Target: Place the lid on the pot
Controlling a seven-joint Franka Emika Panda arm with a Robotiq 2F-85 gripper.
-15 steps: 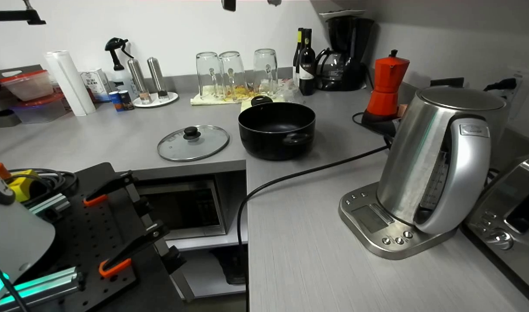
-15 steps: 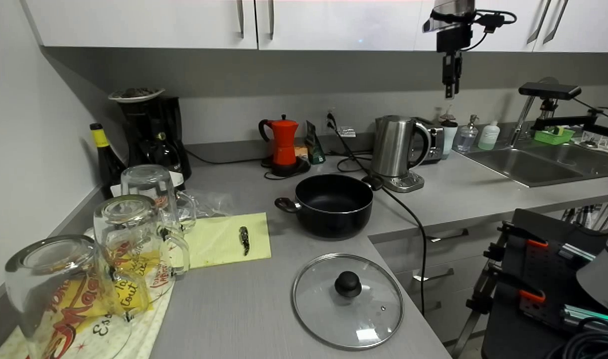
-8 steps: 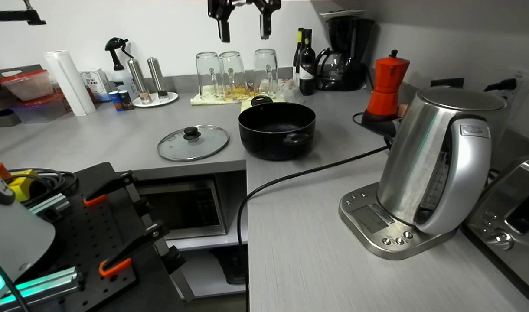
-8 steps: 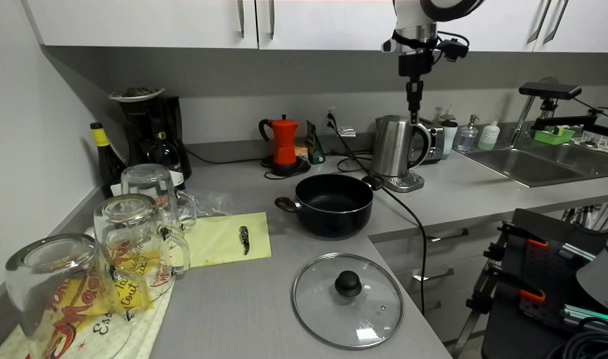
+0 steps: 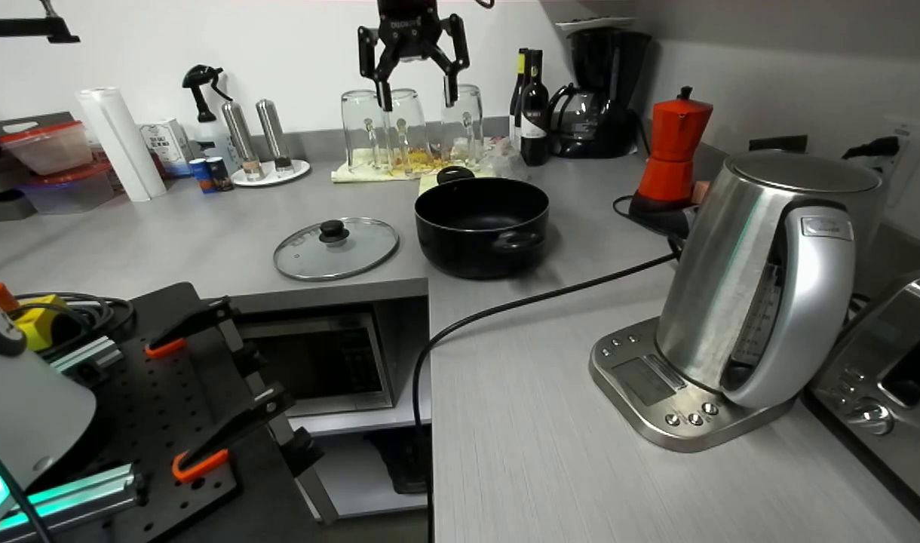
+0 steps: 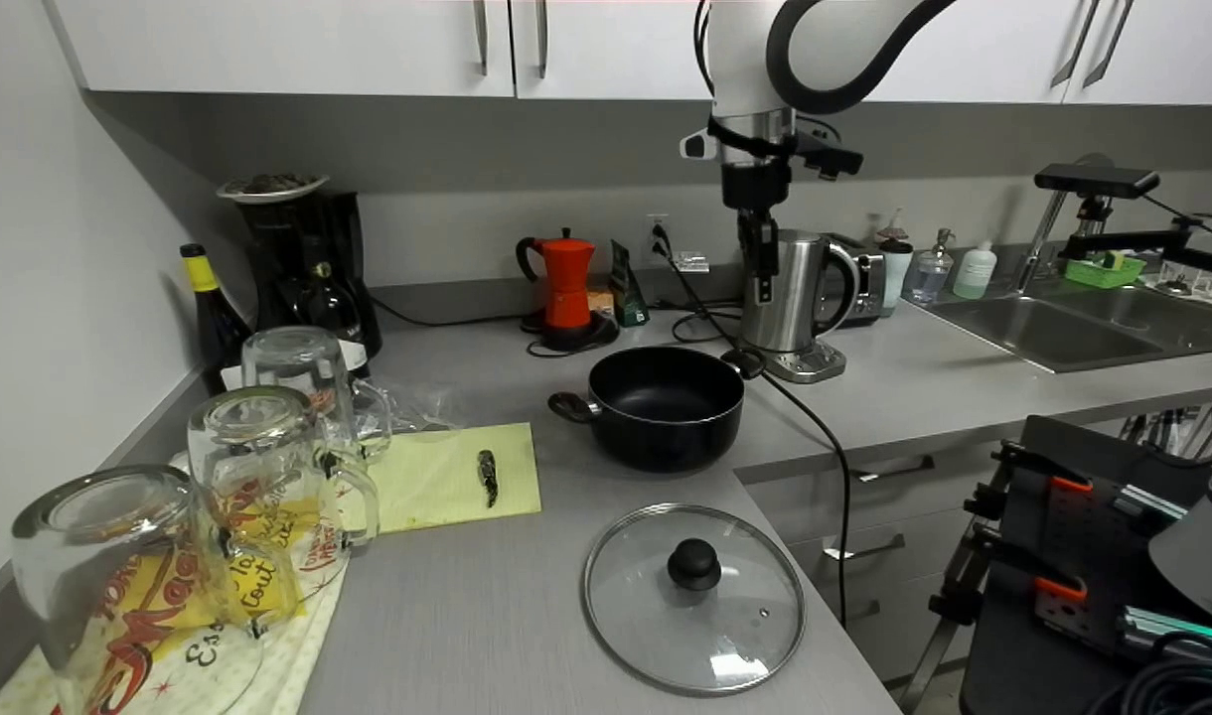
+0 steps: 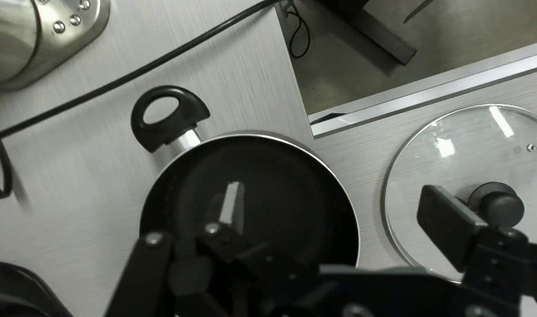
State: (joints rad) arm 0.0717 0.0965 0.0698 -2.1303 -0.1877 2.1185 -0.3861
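The black pot (image 5: 479, 245) stands upright and uncovered on the counter in both exterior views (image 6: 666, 437). The wrist view shows its dark inside (image 7: 290, 185). The glass lid (image 5: 347, 259) lies flat on the counter beside the pot, knob up; it also shows in an exterior view (image 6: 692, 636) and at the right of the wrist view (image 7: 462, 158). My gripper (image 5: 418, 98) is open and empty, in the air above the counter. In the wrist view the gripper (image 7: 336, 211) has one finger over the pot and one over the lid near its knob. In an exterior view the gripper (image 6: 763, 288) overlaps the kettle.
A steel kettle (image 5: 731, 279) stands near the pot, and its black cord (image 5: 550, 290) crosses the counter. Upturned glass mugs (image 6: 258, 467) stand near a yellow cloth (image 6: 437, 487). A red moka pot (image 6: 566, 283) and a coffee maker (image 5: 607, 83) stand behind. Cabinets (image 6: 298, 50) hang above.
My gripper has come down into view, its fingers spread apart throughout, and has moved left in an exterior view from above the sink side to the kettle. Pot and lid have not moved.
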